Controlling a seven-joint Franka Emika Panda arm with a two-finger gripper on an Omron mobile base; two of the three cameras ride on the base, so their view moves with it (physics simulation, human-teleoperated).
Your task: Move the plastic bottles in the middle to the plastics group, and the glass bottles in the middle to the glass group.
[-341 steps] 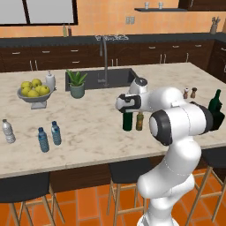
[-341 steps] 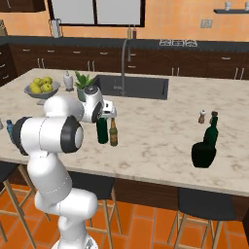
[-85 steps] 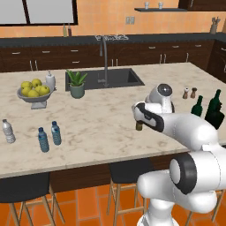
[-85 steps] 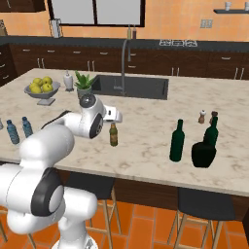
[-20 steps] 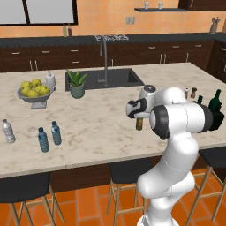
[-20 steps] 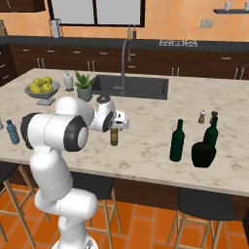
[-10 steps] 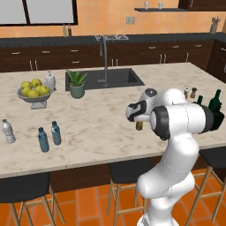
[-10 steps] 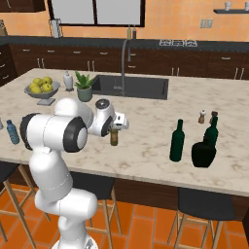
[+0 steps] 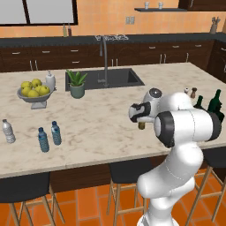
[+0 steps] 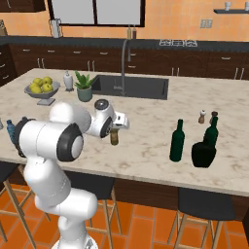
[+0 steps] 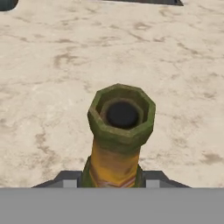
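At centre right of the left base view, the gripper (image 9: 140,115) hangs over the marble counter (image 9: 101,119), directly above the amber bottle (image 9: 141,125), of which only the lower part shows beneath the hand. At far right stand the glass group's dark green bottles (image 9: 215,102), half hidden by the arm. At left, two blue-tinted plastic bottles (image 9: 49,136) stand side by side, with the clear bottle (image 9: 7,130) further left.

In the middle of the right base view, the gripper (image 10: 115,127) sits atop the amber bottle (image 10: 115,137), which stands upright on the counter (image 10: 146,146). To the right, the tall slim green wine bottle (image 10: 177,141) stands just left of the squat green bottle (image 10: 203,154) and the tall-necked one (image 10: 211,130).

At lower centre of the hand view, the amber bottle's mouth (image 11: 122,114) faces the camera, its neck between the two fingertips (image 11: 68,179); whether they pinch it, I cannot tell.
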